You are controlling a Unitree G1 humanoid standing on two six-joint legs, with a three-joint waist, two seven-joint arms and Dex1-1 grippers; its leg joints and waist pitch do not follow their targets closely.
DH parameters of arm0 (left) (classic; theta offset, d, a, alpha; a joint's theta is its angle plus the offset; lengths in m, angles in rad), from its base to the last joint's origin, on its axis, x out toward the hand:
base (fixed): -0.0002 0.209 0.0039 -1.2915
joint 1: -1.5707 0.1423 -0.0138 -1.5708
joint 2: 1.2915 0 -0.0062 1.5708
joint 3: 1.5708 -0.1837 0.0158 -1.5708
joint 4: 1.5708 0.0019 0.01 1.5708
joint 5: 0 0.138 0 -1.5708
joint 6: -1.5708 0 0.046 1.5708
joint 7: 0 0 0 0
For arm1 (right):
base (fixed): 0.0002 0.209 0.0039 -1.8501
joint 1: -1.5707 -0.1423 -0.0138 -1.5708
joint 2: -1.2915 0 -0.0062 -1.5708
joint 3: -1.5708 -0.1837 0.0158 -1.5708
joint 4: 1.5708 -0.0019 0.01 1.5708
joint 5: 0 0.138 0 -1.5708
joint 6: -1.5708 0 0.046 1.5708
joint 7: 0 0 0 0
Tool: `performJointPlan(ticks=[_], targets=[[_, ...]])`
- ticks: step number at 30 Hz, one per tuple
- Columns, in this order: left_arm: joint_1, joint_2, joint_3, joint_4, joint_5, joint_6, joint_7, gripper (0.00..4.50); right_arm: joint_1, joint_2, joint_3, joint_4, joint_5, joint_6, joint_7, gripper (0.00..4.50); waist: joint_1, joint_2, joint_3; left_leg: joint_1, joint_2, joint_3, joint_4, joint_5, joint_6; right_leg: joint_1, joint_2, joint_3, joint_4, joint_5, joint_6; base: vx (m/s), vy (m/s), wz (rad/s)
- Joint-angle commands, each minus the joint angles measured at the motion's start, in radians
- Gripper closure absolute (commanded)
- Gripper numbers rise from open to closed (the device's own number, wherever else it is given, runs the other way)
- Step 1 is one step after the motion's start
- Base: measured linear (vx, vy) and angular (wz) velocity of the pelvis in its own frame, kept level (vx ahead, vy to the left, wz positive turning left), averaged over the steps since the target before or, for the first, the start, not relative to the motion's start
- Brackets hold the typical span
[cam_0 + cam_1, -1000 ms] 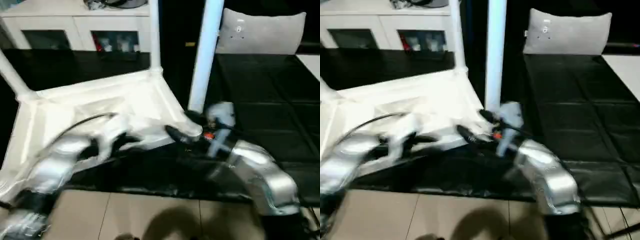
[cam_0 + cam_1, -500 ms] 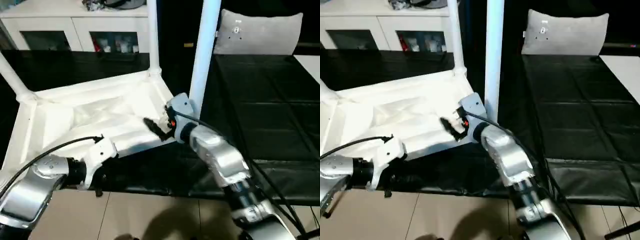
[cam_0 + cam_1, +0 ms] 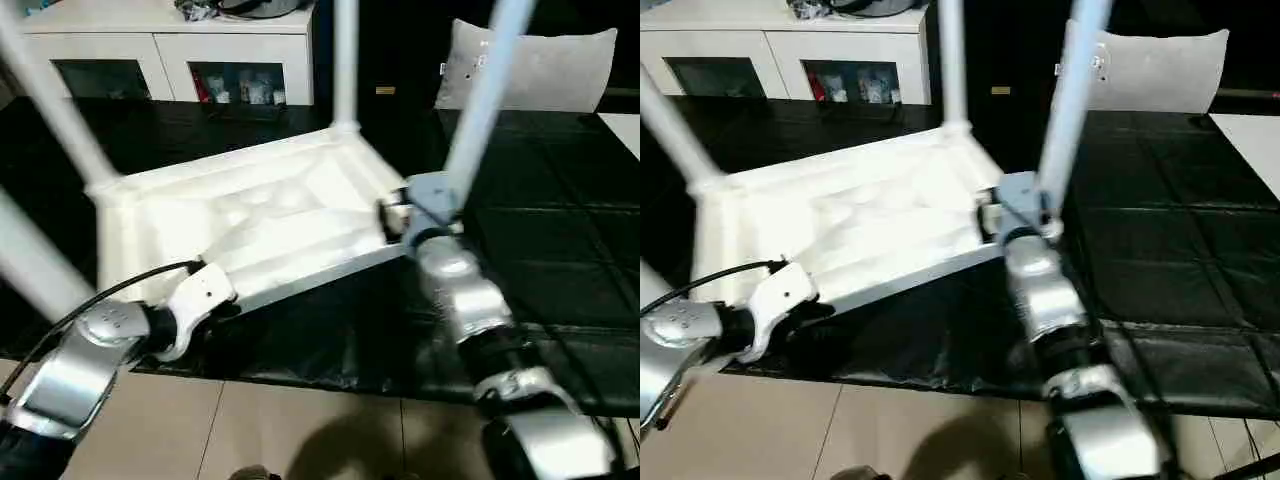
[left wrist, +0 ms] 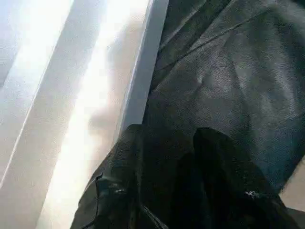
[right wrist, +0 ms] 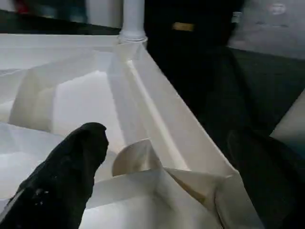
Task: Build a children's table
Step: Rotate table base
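Lying upside down on the black surface (image 3: 560, 250), the white table (image 3: 270, 215) has its legs up; the right end effector (image 5: 162, 157) straddles its corner, fingers spread; the left end effector's (image 4: 188, 157) state is unclear.

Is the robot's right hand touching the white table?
Cannot tell. In the right wrist view the right gripper straddles the table's corner rim, jaws wide open, but no contact shows plainly.

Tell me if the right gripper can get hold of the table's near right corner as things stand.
Probably yes. The right gripper is at the table top's near right corner, one black finger over the ribbed underside, the other outside the rim, jaws open. Nothing lies between.
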Motion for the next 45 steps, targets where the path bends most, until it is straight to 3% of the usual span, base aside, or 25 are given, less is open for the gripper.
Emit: performJointPlan(ticks=[1,6,10,13,16,18,21,25,27,29,30,32,33,34,37,39,40,41,45], targets=[[-0.022,0.005,0.017,0.030,0.033,-0.017,0.040,2.60,-0.023,-0.056,-0.069,0.050,0.003,-0.035,-0.051,0.00,-0.014,0.010,-0.069,0.012,0.018,-0.006,-0.077,-0.261,-0.042,0.051,-0.036,0.041,-0.058,-0.206,-0.168,0.000,0.000,0.00],[-0.033,-0.031,0.036,0.060,0.036,-0.053,0.096,2.60,-0.047,-0.132,-0.113,0.122,0.000,-0.076,-0.061,0.00,-0.013,0.007,-0.070,0.012,0.016,-0.003,-0.069,-0.254,-0.029,0.050,-0.033,0.038,-0.061,-0.226,-0.170,0.000,0.000,0.00],[-0.028,-0.066,0.048,0.074,0.032,-0.089,0.142,2.60,-0.052,-0.187,-0.131,0.169,-0.001,-0.114,-0.068,0.00,-0.013,0.002,-0.073,0.005,0.014,-0.002,-0.065,-0.224,-0.013,0.055,-0.033,0.035,-0.057,-0.200,-0.177,0.000,0.000,0.00],[-0.014,-0.134,0.084,0.068,-0.018,-0.110,0.180,2.60,-0.035,-0.200,-0.137,0.155,0.008,-0.127,-0.042,0.00,-0.016,0.003,-0.072,0.003,0.012,-0.001,-0.063,-0.232,-0.003,0.057,-0.034,0.033,-0.062,-0.225,-0.176,0.000,0.000,0.00],[0.039,-0.208,0.158,0.046,-0.114,-0.131,0.198,2.41,0.016,-0.198,-0.138,0.084,0.044,-0.151,0.058,0.00,-0.025,0.001,-0.069,-0.001,0.012,-0.001,-0.063,-0.258,0.010,0.059,-0.035,0.030,-0.070,-0.276,-0.168,0.000,0.000,0.00],[0.055,-0.208,0.169,0.044,-0.126,-0.141,0.194,2.41,0.034,-0.198,-0.132,0.056,0.058,-0.156,0.101,0.00,-0.037,-0.002,-0.068,-0.007,0.013,-0.005,-0.067,-0.270,0.023,0.059,-0.032,0.026,-0.073,-0.318,-0.156,0.000,0.000,0.00],[0.131,-0.176,0.210,0.067,-0.152,-0.251,0.152,2.21,0.128,-0.201,-0.091,-0.095,0.136,-0.133,0.301,0.00,-0.040,-0.008,-0.064,-0.011,0.017,-0.006,-0.068,-0.282,0.050,0.059,-0.034,0.028,-0.082,-0.348,-0.138,0.000,0.000,0.00],[0.201,-0.163,0.291,0.094,-0.214,-0.316,0.071,1.84,0.220,-0.198,-0.059,-0.215,0.181,-0.121,0.384,0.00,-0.045,-0.001,-0.060,-0.003,0.023,-0.006,-0.072,-0.307,0.051,0.048,-0.033,0.032,-0.085,-0.393,-0.146,0.000,0.000,0.00],[0.224,-0.148,0.318,0.112,-0.220,-0.343,0.052,1.68,0.263,-0.205,-0.035,-0.272,0.197,-0.108,0.430,0.00,-0.045,-0.001,-0.060,0.006,0.023,-0.006,-0.073,-0.343,0.044,0.042,-0.031,0.030,-0.091,-0.439,-0.134,0.000,0.000,0.00],[0.238,-0.135,0.343,0.123,-0.242,-0.352,0.039,1.49,0.311,-0.210,-0.013,-0.334,0.195,-0.100,0.449,0.00,-0.043,0.002,-0.053,0.006,0.026,-0.008,-0.080,-0.369,0.038,0.039,-0.030,0.033,-0.093,-0.457,-0.123,0.000,0.000,0.00],[0.236,-0.132,0.357,0.130,-0.243,-0.365,0.048,1.45,0.331,-0.211,-0.005,-0.355,0.182,-0.109,0.441,0.00,-0.044,-0.011,-0.054,0.007,0.027,-0.008,-0.081,-0.373,0.036,0.039,-0.030,0.033,-0.095,-0.469,-0.117,0.000,0.000,0.00],[0.226,-0.128,0.386,0.148,-0.254,-0.385,0.066,1.43,0.370,-0.207,0.005,-0.402,0.152,-0.075,0.415,0.00,-0.035,-0.004,-0.053,0.010,0.026,-0.009,-0.081,-0.373,0.026,0.034,-0.032,0.036,-0.096,-0.487,-0.107,0.000,0.000,0.00],[0.218,-0.123,0.399,0.160,-0.256,-0.397,0.077,1.35,0.393,-0.216,0.023,-0.438,0.152,-0.017,0.434,0.00,-0.035,-0.011,-0.052,0.009,0.025,-0.009,-0.082,-0.376,0.026,0.036,-0.032,0.035,-0.097,-0.497,-0.102,0.000,0.000,0.00],[0.202,-0.114,0.414,0.177,-0.258,-0.410,0.078,1.11,0.428,-0.231,0.051,-0.498,0.174,0.070,0.481,0.00,-0.029,-0.011,-0.051,0.011,0.024,-0.010,-0.083,-0.379,0.025,0.035,-0.031,0.036,-0.099,-0.515,-0.086,0.000,0.000,0.00],[0.158,-0.112,0.428,0.193,-0.272,-0.397,0.083,1.05,0.460,-0.238,0.079,-0.544,0.199,0.148,0.516,0.00,-0.027,-0.008,-0.053,0.010,0.026,-0.014,-0.085,-0.384,0.020,0.036,-0.035,0.037,-0.098,-0.516,-0.075,0.000,0.000,0.00],[0.107,-0.128,0.424,0.203,-0.295,-0.379,0.079,0.84,0.459,-0.232,0.099,-0.533,0.173,0.183,0.498,0.00,-0.025,-0.009,-0.053,0.013,0.026,-0.013,-0.085,-0.383,0.012,0.032,-0.035,0.038,-0.100,-0.515,-0.077,0.000,0.000,0.00],[0.085,-0.136,0.417,0.214,-0.298,-0.377,0.078,0.72,0.455,-0.229,0.108,-0.522,0.156,0.207,0.483,0.00,-0.025,-0.011,-0.054,0.008,0.026,-0.015,-0.086,-0.370,0.004,0.037,-0.038,0.038,-0.094,-0.492,-0.090,0.000,0.000,0.00],[0.058,-0.143,0.410,0.239,-0.290,-0.393,0.084,0.66,0.448,-0.221,0.107,-0.508,0.142,0.224,0.461,0.00,-0.026,-0.016,-0.053,0.008,0.026,-0.014,-0.086,-0.368,0.004,0.037,-0.038,0.038,-0.095,-0.491,-0.091,0.000,0.000,0.00],[-0.028,-0.169,0.389,0.311,-0.291,-0.413,0.082,0.36,0.421,-0.194,0.103,-0.470,0.127,0.268,0.422,0.00,-0.026,-0.016,-0.058,0.006,0.022,-0.013,-0.082,-0.327,-0.003,0.040,-0.040,0.040,-0.092,-0.468,-0.092,0.000,0.000,0.00]])
